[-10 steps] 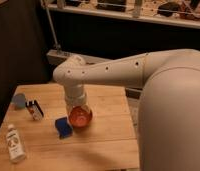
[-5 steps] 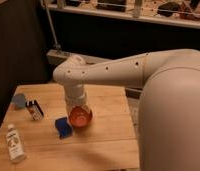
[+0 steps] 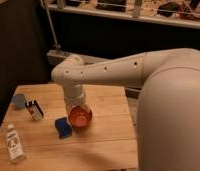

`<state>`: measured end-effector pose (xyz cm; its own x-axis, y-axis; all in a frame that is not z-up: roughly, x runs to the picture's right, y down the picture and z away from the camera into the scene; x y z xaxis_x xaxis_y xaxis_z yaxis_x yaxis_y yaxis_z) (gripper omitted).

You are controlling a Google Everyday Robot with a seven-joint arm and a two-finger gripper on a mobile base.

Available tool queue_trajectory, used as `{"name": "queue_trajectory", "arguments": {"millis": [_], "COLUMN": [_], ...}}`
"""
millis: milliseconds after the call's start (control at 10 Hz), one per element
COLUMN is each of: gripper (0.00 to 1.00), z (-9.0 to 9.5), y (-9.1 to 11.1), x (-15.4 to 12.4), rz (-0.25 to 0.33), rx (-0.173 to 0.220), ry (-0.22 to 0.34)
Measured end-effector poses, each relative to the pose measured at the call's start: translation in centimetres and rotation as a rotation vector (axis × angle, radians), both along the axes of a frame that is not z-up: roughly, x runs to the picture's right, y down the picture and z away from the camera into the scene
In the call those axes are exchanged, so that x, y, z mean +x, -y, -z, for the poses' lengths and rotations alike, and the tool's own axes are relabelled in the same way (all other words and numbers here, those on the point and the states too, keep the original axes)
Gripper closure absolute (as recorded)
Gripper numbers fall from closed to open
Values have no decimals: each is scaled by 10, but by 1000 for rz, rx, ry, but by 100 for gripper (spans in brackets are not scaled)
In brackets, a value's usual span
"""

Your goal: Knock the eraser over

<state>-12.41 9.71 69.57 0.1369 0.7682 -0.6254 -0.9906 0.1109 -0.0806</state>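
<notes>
My gripper (image 3: 78, 111) hangs at the end of my white arm (image 3: 108, 72), well above the middle of the wooden table (image 3: 105, 140). It is above a round orange-red bowl-like thing (image 3: 80, 118). I cannot tell whether the gripper is released, clenched, or grasping that thing.

Little has shifted in the last second. My arm has just started to move left, and every item keeps its place. I judge from this that a move toward the target has just begun but the task is not yet advanced.

Just beside my gripper, to its left in the camera view, lies a solid bright-blue sponge-like block (image 3: 63, 127). Farther out on that same side, well apart from my gripper, is the small thin dark eraser with white stripes (image 3: 34, 110). It stands upright on end with a paler side showing, and nothing touches it. It looks narrow-footed, so I judge that a light sideways nudge near its top would tip it.

Beyond it sits a round pale-blue cup (image 3: 19, 100), close to the eraser. A clear plastic bottle with a label (image 3: 14, 144) is off by the table's near corner, farthest from my gripper.
</notes>
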Motion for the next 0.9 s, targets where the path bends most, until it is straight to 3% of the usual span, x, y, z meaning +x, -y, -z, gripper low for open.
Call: {"name": "queue_trajectory", "arguments": {"millis": [300,500,700,900], "gripper": [35,35,45,67], "z": [16,27,34,39], "y": [5,6,6,4], "x": [-53,-99,-129,-162], "rz": [147,239,287,338], "rx": [44,48,49,40], "ry": [68,129,180,232]}}
